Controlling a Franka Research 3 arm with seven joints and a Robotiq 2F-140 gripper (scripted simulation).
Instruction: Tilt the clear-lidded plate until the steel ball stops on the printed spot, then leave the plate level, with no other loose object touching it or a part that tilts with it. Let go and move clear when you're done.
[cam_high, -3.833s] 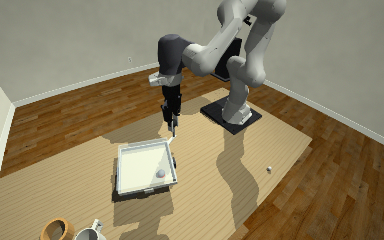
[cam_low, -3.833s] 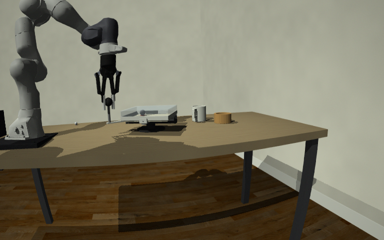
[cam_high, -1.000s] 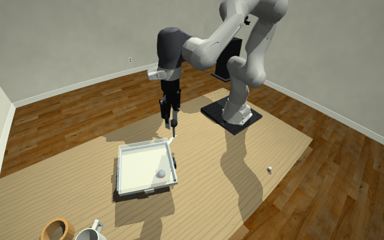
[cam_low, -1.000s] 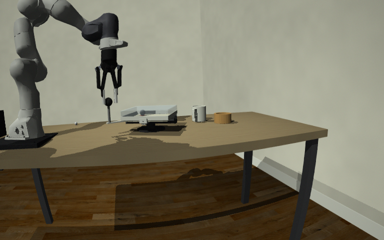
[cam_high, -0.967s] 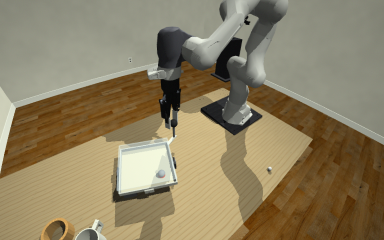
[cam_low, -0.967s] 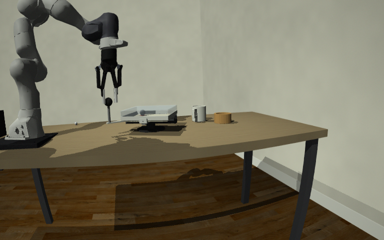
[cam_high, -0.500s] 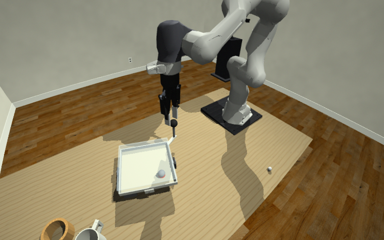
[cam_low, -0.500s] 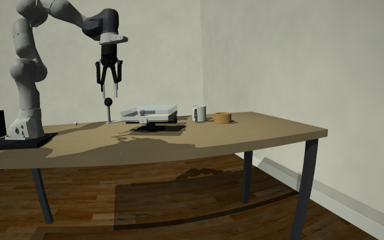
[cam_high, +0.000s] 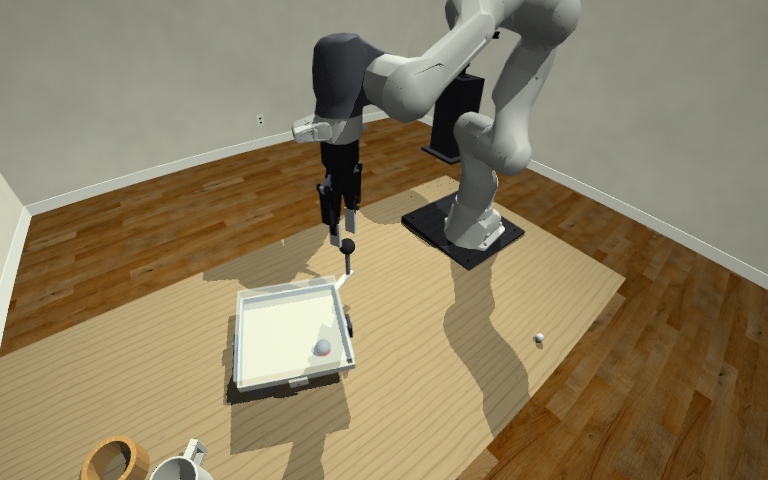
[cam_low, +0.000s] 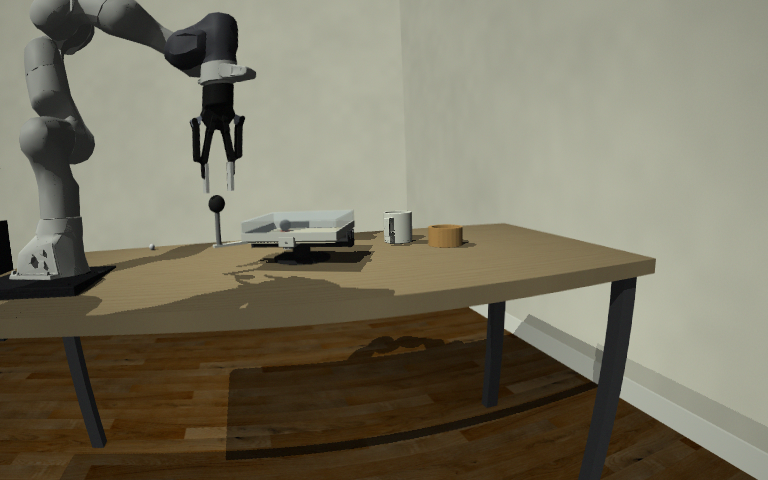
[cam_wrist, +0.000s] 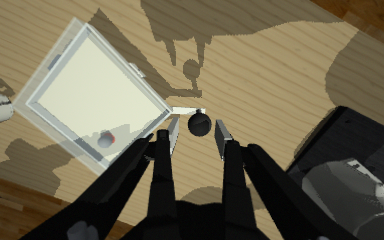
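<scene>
In the exterior view, the arm stands on a black base plate (cam_low: 84, 278) at the left end of the table (cam_low: 509, 266); a small white ball (cam_low: 151, 246) lies apart near the far edge; the gripper (cam_low: 218, 176) hangs above the black knob (cam_low: 216, 203) of an upright lever (cam_low: 218, 229), with a clear gap between the fingertips and the knob; the fingers stand partly open and hold nothing; in the wrist view the knob (cam_wrist: 199, 124) appears between the two pads (cam_wrist: 223, 135), not touching them; next comes the clear-lidded plate (cam_low: 317, 230), near the middle of the table on its dark support, and it looks about level; the steel ball (cam_high: 322, 346) rests on the red printed spot (cam_high: 325, 352) near one corner of the plate; further right, toward the far edge, a white mug (cam_low: 398, 226) stands beside a wooden ring (cam_low: 445, 235), both well apart from the plate.
</scene>
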